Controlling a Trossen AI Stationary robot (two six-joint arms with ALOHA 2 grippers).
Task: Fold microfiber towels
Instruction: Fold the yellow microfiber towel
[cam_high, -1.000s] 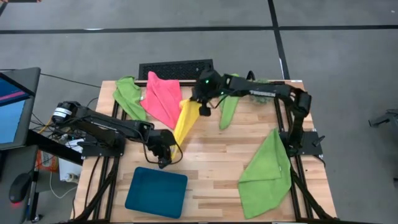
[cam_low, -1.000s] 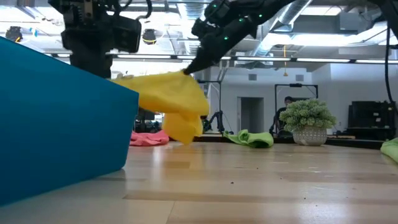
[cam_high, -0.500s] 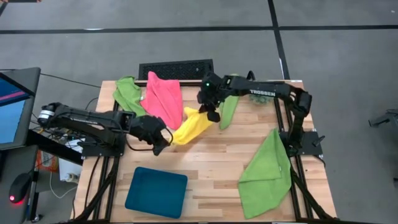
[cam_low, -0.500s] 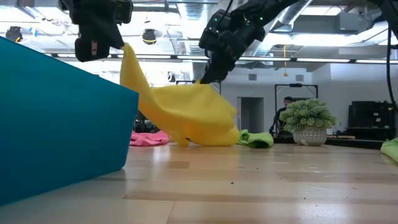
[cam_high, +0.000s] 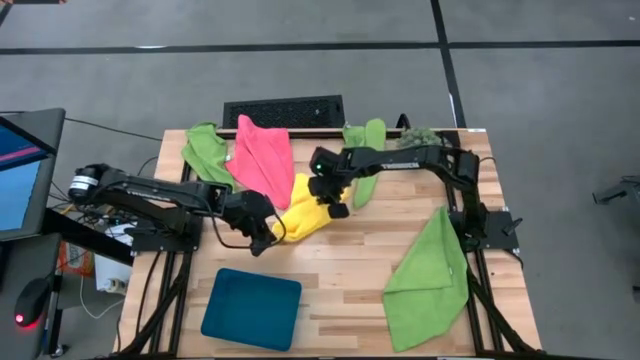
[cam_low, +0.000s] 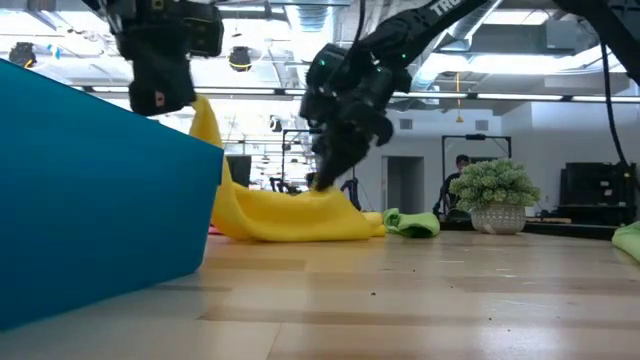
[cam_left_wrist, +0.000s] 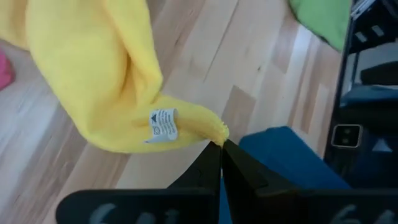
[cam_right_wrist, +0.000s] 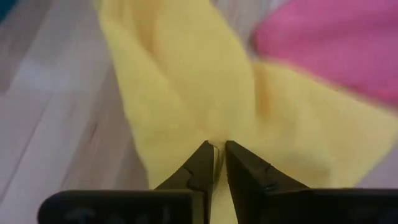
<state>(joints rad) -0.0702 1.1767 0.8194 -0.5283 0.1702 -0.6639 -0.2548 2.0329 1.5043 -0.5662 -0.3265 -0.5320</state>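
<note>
While bunched mid-surface beside hot pink cloth (cam_high: 261, 157), limp yellow microfiber towel (cam_high: 303, 208) pinched at one corner: left tool (cam_high: 268, 232) clamps tagged corner, right tool (cam_high: 335, 205) hovers part open over towel.

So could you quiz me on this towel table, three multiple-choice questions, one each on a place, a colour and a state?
1. Where is the dark teal tray?
A. near the table's front edge, on the left arm's side
B. under the pink towel
C. at the far right corner

2. What colour is the towel the left gripper holds?
A. pink
B. yellow
C. green

3. How is the left gripper?
A. wide open, empty
B. shut on a towel corner
C. resting in the tray

Answers: 1 A, the high view shows it there. 2 B, the yellow towel hangs from the left gripper. 3 B, its wrist view shows the corner pinched.
</note>
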